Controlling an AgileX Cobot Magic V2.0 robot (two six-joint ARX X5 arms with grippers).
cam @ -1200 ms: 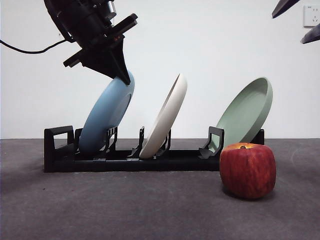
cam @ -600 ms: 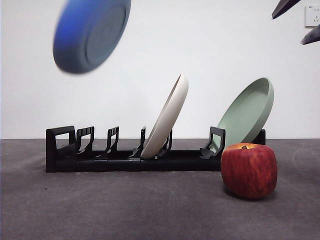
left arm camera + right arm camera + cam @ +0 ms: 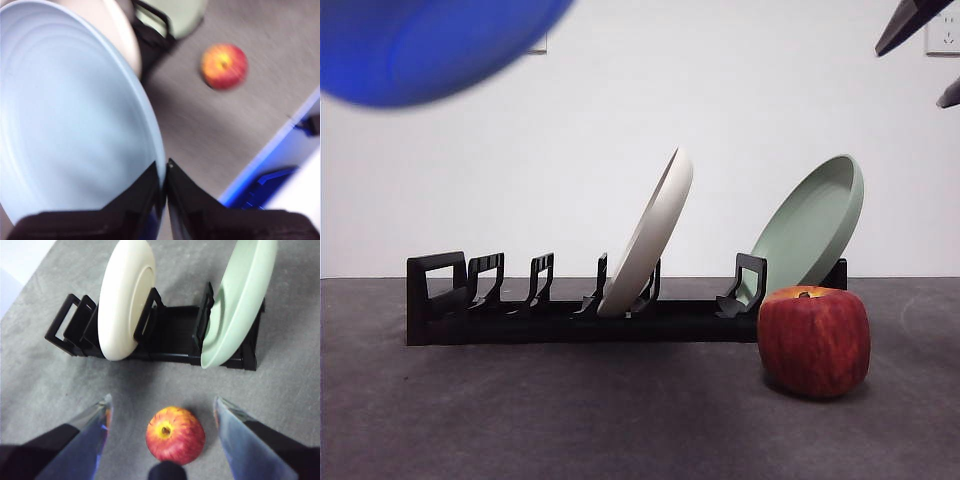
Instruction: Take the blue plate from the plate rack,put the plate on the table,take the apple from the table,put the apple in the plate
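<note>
**A:** Which step is in hand?

**B:** The first, judging by how things lie. The left end effector (image 3: 165,172) has its two jaws pinched together on the rim of the blue plate (image 3: 70,115), which hangs in the air, clear of the plate rack (image 3: 520,318). In the front view the plate is only a blurred blue shape at the top corner (image 3: 430,45), high above the rack's vacant slots.

**A:** And the next move?

**B:** I'd say bring the plate down flat onto the table (image 3: 570,420), on bare surface this side of the rack, and only then let go. Held by the rim alone, it could tip if it's lowered at a slant.

**A:** What lies around that end effector?

**B:** Below and beyond the held plate sits the apple (image 3: 224,66), well apart from it on the table. The cream-white plate (image 3: 648,235) and the sage-green plate (image 3: 812,232) lean in the rack farther back.

**A:** The other arm?

**B:** The right end effector (image 3: 162,435) hovers with its jaws spread wide, the apple (image 3: 175,434) on the table beneath, between them, untouched. Past the apple stands the rack with both remaining plates.

**A:** Anything in the way?

**B:** The apple stands just in front of the rack's green-plate end, so the plate wants setting down to one side of it.
</note>
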